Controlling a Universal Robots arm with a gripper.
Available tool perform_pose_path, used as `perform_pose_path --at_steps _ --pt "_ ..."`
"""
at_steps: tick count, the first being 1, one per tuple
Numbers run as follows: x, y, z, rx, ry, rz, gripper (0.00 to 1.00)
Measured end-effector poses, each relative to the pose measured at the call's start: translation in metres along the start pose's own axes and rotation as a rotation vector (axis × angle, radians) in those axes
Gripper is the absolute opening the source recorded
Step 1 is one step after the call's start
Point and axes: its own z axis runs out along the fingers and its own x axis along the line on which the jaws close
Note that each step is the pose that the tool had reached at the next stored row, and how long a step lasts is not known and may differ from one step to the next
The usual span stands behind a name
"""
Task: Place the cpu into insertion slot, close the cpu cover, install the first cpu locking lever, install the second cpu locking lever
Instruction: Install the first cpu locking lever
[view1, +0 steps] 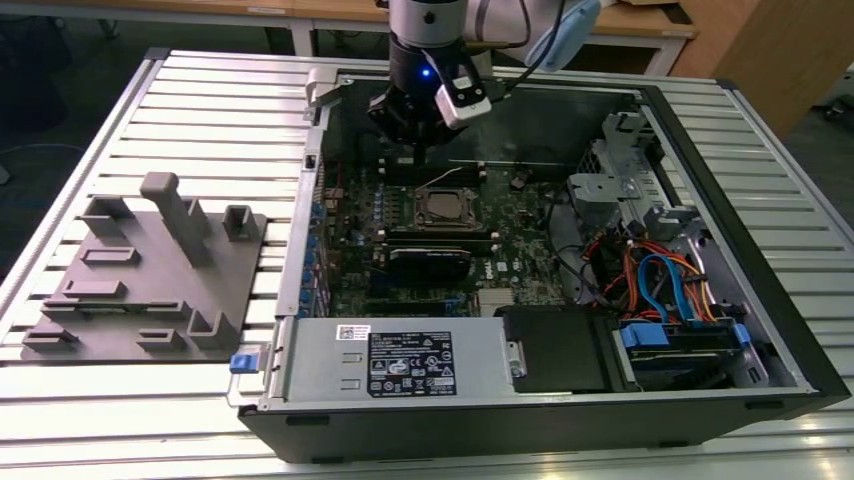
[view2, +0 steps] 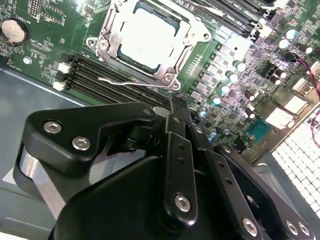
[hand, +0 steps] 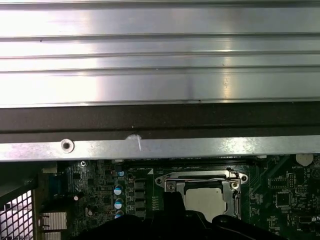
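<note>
The cpu (view2: 145, 37) lies in the insertion slot (view2: 172, 75), its pale metal top showing through the window of the cpu cover (view2: 107, 37), which lies flat over it. A thin wire lever (view2: 122, 81) sticks out beside the socket over the memory slots. In the exterior view the socket (view1: 445, 207) sits mid-board, and my gripper (view1: 424, 160) hangs just above its far side. The black fingers (view2: 176, 112) are pressed together with nothing between them. In the first wrist view the cpu (hand: 207, 201) sits in its frame (hand: 170, 186), with a wire lever (hand: 202, 179) along one edge.
The open case (view1: 787, 330) lies on a slatted table. A grey power-supply box (view1: 380, 362) fills its near side, and a drive cage with coloured cables (view1: 667, 285) stands on the exterior view's right. A grey fixture plate (view1: 147, 280) lies on the left. A black card (view1: 430, 262) sits near the socket.
</note>
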Motion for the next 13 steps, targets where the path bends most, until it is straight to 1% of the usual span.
perform_pose_path --at_steps 13 --pt "-0.0002 0.0000 0.0000 0.0001 0.0001 0.001 0.11"
